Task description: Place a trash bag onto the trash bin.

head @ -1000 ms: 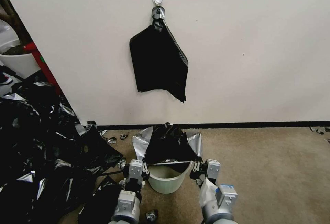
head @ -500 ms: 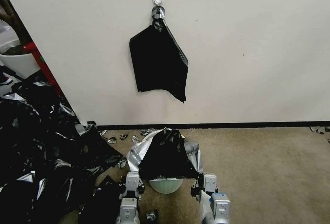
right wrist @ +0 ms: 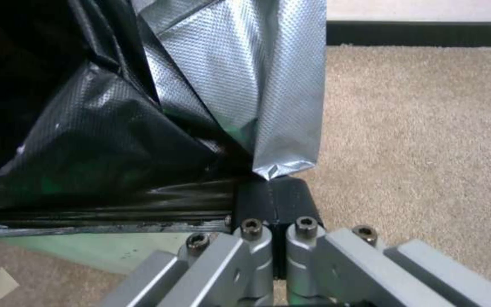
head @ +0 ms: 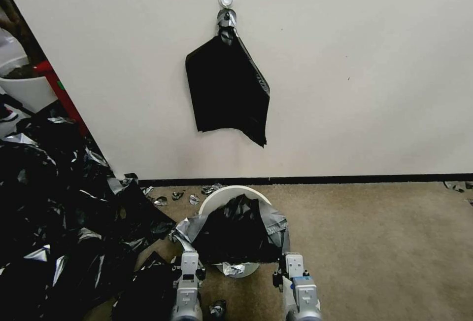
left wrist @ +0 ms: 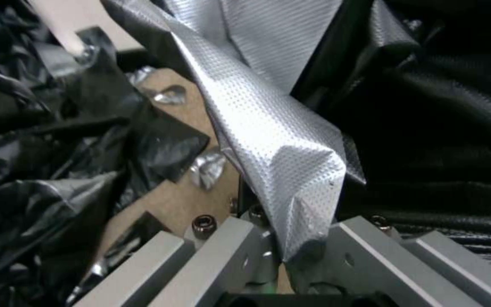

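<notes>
Trash bag (head: 240, 234) drapes over the upright trash bin (head: 217, 196); left gripper (head: 190, 262) and right gripper (head: 291, 263) each pinch its near edge beside the bin.

The thin, glossy black plastic trash bag (head: 239, 234) with wrinkled silvery-grey folds lay draped over the small round cream-white plastic trash bin (head: 231, 197), which stood upright on the tan carpet near the black baseboard so that its rolled rim rose behind the bag on the wall side. The bag's black middle covered most of the bin's mouth, and silvery flaps spread out to either side, with the near hem stretched in a taut straight line across the bin's front. Below that hem a small curve of the bin's pale wall showed.
</notes>
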